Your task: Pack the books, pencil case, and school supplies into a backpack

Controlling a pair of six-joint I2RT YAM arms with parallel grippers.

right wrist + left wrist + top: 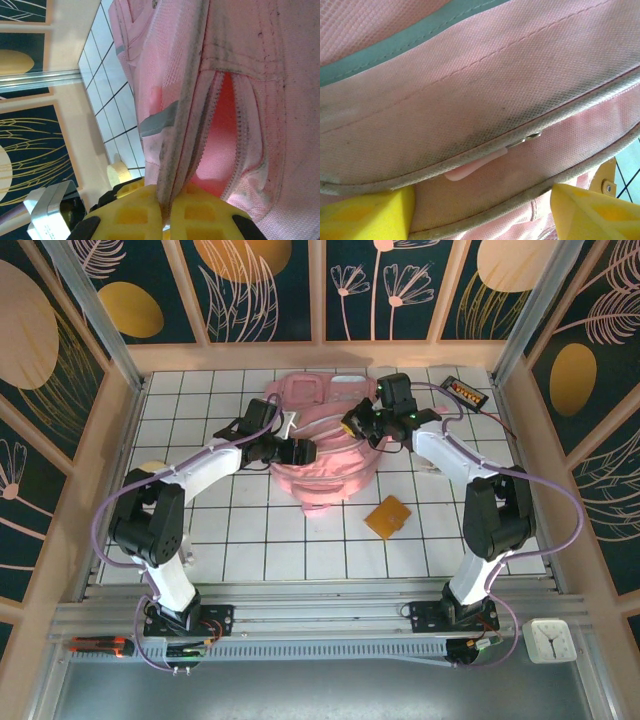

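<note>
The pink backpack [325, 465] lies in the middle of the table. My right gripper [355, 425] is at its upper right edge. In the right wrist view this gripper [166, 210] is shut on the backpack's grey-trimmed zipper edge [180, 150], and the opening beside it shows bright pink lining [222, 130]. My left gripper [300, 452] is at the backpack's left side. Its yellow fingers [365, 215] stand wide apart with pink fabric [485, 200] and a pink zipper pull [470, 169] between them. The orange pad [388, 516] lies on the tiles to the right of the backpack. The books and the pencil case are hidden.
A black gadget with red marks [465, 392] lies at the back right. A pale yellow disc [118, 172] sits by the left wall. A white clock [548, 638] rests off the table at the front right. Walls close in three sides.
</note>
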